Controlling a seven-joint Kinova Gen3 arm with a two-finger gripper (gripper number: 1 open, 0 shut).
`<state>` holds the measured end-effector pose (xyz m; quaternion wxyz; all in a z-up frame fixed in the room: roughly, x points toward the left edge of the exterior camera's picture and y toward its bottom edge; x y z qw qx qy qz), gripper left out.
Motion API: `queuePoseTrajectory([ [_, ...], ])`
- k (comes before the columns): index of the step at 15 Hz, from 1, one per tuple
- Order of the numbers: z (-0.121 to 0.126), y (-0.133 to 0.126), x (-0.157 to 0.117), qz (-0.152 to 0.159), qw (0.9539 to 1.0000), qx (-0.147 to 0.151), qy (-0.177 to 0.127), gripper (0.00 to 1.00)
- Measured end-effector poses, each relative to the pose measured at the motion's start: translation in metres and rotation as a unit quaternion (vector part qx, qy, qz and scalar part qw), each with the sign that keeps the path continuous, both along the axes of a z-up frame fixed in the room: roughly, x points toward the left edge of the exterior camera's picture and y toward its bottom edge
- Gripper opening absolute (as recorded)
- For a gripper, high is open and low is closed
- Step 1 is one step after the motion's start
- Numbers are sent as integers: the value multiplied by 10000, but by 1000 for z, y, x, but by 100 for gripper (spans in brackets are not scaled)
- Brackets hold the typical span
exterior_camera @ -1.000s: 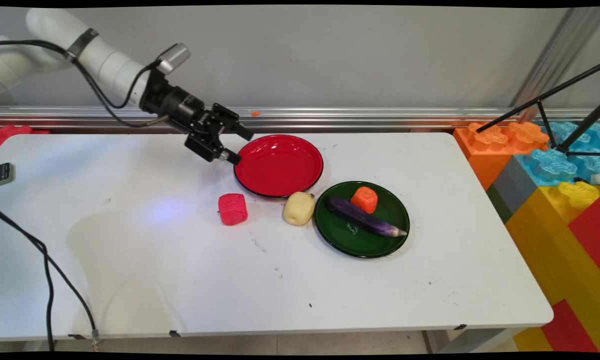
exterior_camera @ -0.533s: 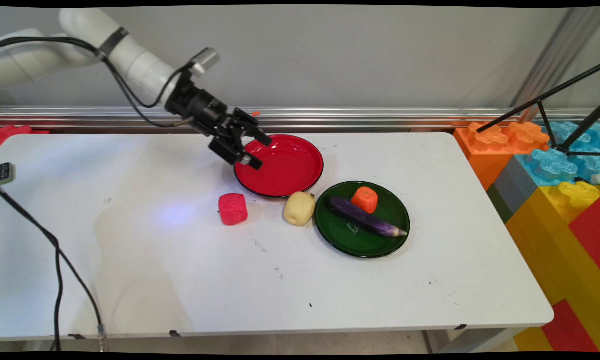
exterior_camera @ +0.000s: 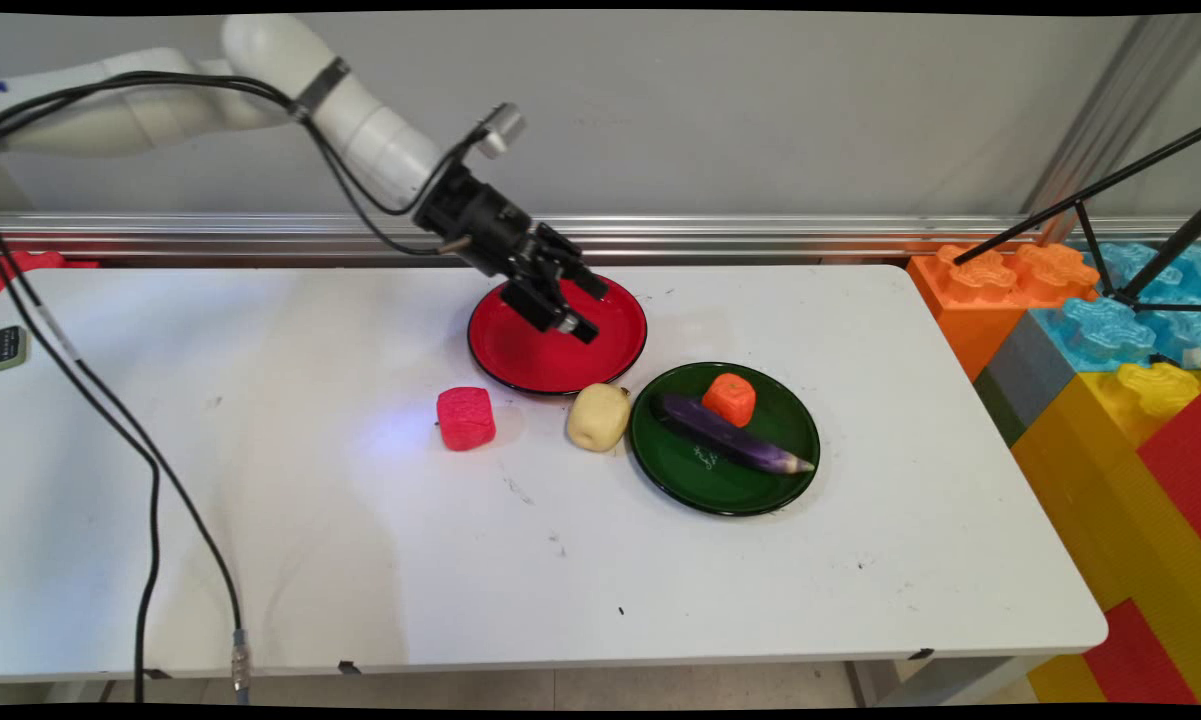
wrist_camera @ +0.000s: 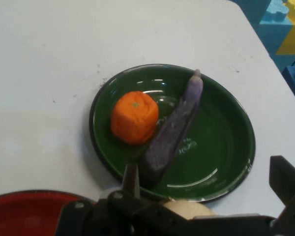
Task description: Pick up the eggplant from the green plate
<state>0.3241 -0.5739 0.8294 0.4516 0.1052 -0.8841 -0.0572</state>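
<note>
Gripper (exterior_camera: 592, 312) hovers above red plate (exterior_camera: 520, 360), jaws apart, holding nothing, angled toward green plate (exterior_camera: 695, 485). On it: 1 orange piece (exterior_camera: 729, 398), 1 eggplant (exterior_camera: 735, 435) touching. Yellow piece (exterior_camera: 598, 417) between plates; pink piece (exterior_camera: 466, 418) left. Descent near these needs fingers clear of rims.

White arm (exterior_camera: 360, 120), black claw (exterior_camera: 588, 310), black cables (exterior_camera: 140, 460).

White table (exterior_camera: 260, 560), scuffed; grey wall (exterior_camera: 760, 100) behind with aluminium rail (exterior_camera: 760, 232). Big coloured toy blocks (exterior_camera: 1110, 400) and black tripod legs (exterior_camera: 1130, 250) far beyond the hand's fingertip side.
</note>
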Motion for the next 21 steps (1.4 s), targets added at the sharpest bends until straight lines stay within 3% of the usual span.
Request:
queuePoseTrajectory([
  [9,-19,-28,-67,-31,9997,155,-186,100],
  [21,-63,-50,-104,-301,9985,126,-435,100],
])
